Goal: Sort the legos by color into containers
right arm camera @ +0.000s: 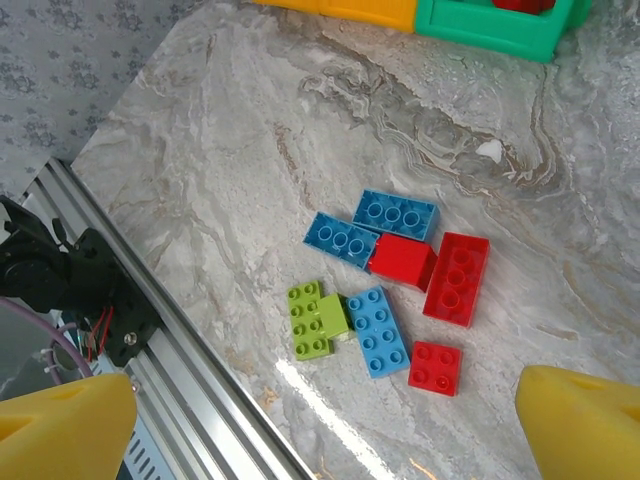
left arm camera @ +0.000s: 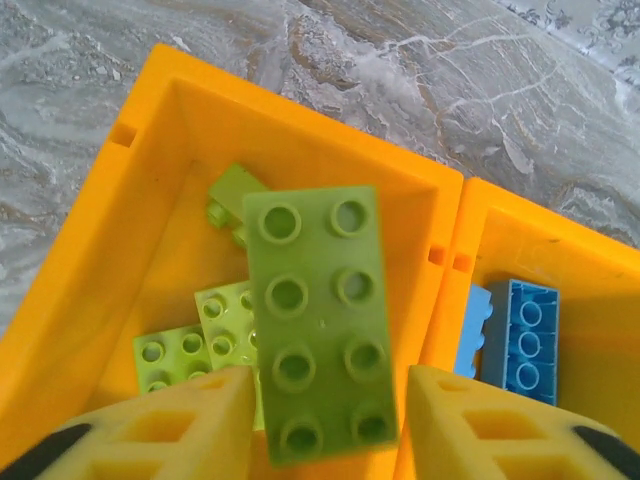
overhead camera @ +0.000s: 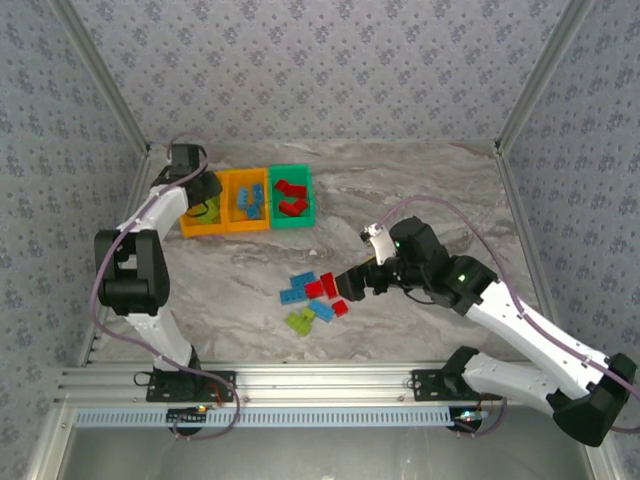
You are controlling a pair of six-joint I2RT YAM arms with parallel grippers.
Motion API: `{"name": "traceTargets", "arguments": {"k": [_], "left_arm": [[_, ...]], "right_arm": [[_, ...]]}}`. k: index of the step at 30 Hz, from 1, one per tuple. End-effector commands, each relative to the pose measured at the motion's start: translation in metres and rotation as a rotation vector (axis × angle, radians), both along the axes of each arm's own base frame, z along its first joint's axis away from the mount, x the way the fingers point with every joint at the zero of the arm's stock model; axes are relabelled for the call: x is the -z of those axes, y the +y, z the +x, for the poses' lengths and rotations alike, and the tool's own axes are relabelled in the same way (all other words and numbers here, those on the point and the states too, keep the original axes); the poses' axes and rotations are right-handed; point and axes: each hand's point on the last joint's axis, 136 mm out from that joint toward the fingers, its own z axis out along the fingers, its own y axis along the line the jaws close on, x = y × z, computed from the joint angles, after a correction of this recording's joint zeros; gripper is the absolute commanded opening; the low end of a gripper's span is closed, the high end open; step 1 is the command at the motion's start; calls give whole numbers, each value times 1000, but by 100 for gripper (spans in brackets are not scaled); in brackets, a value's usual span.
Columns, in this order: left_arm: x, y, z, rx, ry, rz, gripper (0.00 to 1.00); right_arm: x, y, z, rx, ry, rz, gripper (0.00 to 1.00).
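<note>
Overhead, my left tool (left arm camera: 325,400) hangs parted above the orange bin (left arm camera: 150,130) in the worktop's far left corner, lime brick (left arm camera: 320,320) loose between its fingers; my right tool (right arm camera: 320,420) gapes wide over scattered legos (right arm camera: 400,270).

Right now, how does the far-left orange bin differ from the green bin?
The far-left orange bin holds lime green bricks; the green bin holds red bricks. The left gripper hangs over the orange bin; nothing hangs over the green one. Both are open-topped, equal in size.
</note>
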Motion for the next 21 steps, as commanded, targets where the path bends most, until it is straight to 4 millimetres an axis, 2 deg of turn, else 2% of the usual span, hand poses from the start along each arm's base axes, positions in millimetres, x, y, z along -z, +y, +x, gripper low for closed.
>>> {"name": "traceTargets", "arguments": {"k": [1, 3, 6, 8, 12, 15, 17, 19, 21], "left_arm": [[-45, -13, 5, 53, -77, -46, 51], [-62, -25, -7, 77, -112, -65, 51], [-93, -52, -37, 149, -170, -71, 50], [-114, -81, -66, 235, -219, -77, 49], [-146, -155, -148, 557, -331, -15, 48], [-151, -204, -223, 919, -389, 56, 46], [-144, -227, -284, 1207, -407, 95, 50], [-133, -234, -324, 1388, -411, 136, 52], [-116, -234, -351, 1508, -398, 195, 56]], "right_arm": [[4, -6, -3, 23, 8, -13, 100], [7, -7, -2, 31, 6, -20, 100], [14, -8, 5, 62, 4, -38, 100], [22, -11, 12, 98, 0, -65, 100], [54, -19, 26, 173, 29, -180, 100], [79, -16, 32, 180, 81, -240, 99], [94, -6, 35, 159, 113, -250, 98], [107, 3, 40, 151, 134, -253, 96], [121, 10, 44, 143, 159, -269, 92]]}}
